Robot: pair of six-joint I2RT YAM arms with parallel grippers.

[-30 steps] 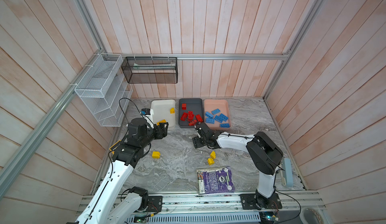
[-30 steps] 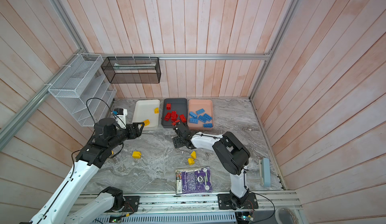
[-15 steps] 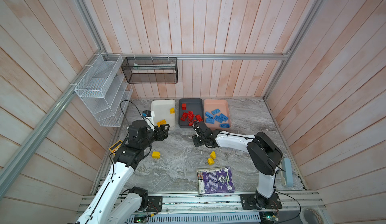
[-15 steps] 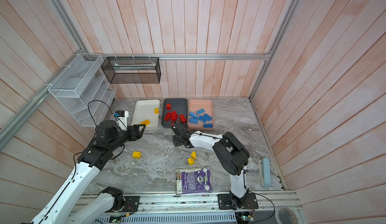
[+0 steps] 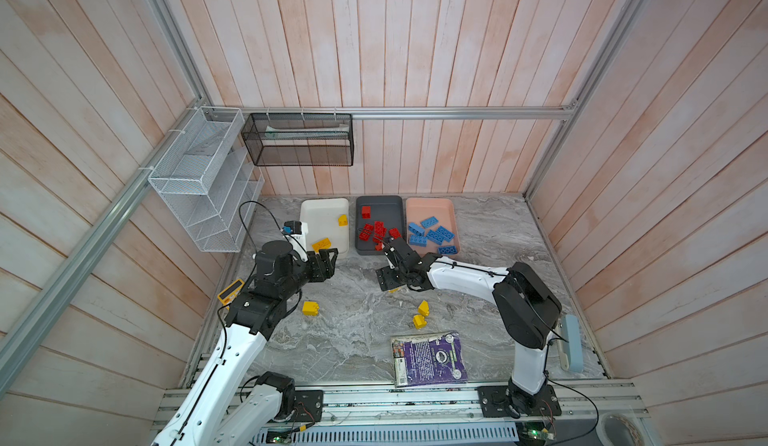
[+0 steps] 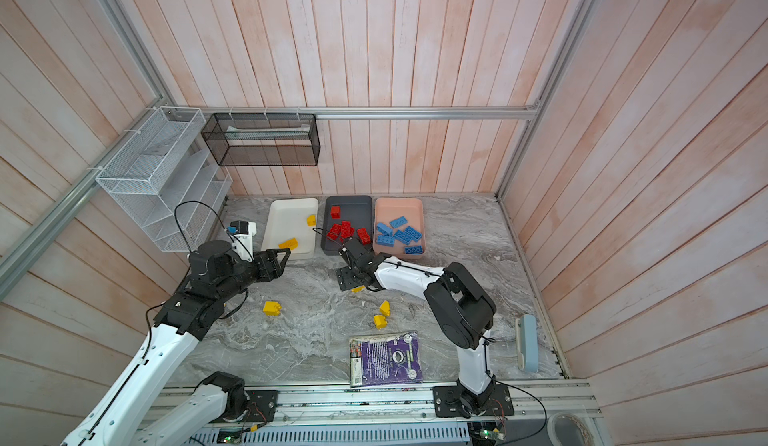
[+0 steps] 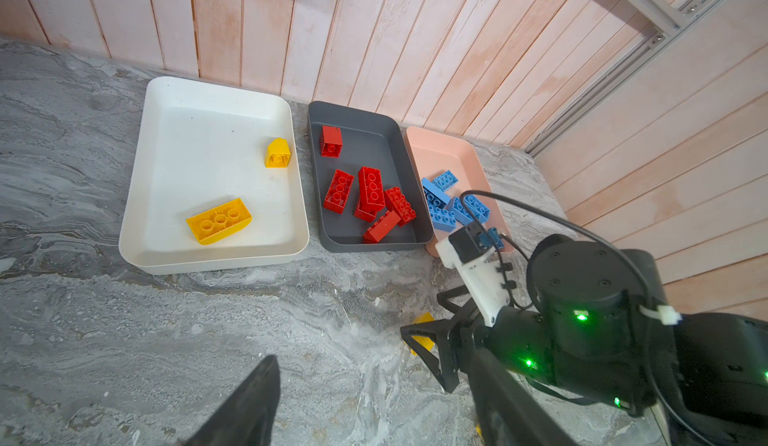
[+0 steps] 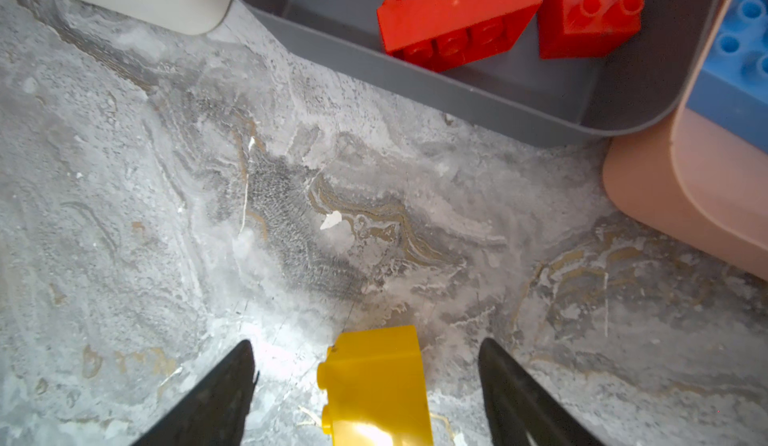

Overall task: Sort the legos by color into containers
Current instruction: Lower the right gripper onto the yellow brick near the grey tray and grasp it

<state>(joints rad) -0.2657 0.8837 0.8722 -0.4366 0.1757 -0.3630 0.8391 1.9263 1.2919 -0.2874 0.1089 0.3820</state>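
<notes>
White tray (image 7: 216, 263): two yellows, a long yellow brick (image 7: 219, 220) lying flat and a small sloped yellow brick (image 7: 277, 154). Dark grey tray (image 7: 374, 244): red bricks (image 7: 371, 188) only. Salmon tray (image 7: 449, 157): blue bricks (image 7: 440, 211) only.

The trays sit side by side just ahead of the right gripper (image 8: 366, 343), dark grey one straight ahead. The right gripper is released, fingers spread either side of a yellow brick (image 8: 376, 385) on the table (image 8: 291, 215), not touching it. That brick lies on its side with studs toward one finger. Its long axis seems to run along the fingers, toward the dark grey tray.

Left gripper (image 5: 326, 255) is released and empty, white tray just ahead. Three loose yellow bricks (image 5: 311, 307) lie behind the grippers.

Versus a second ago: tray contents and loose bricks same, arms barely shifted.
</notes>
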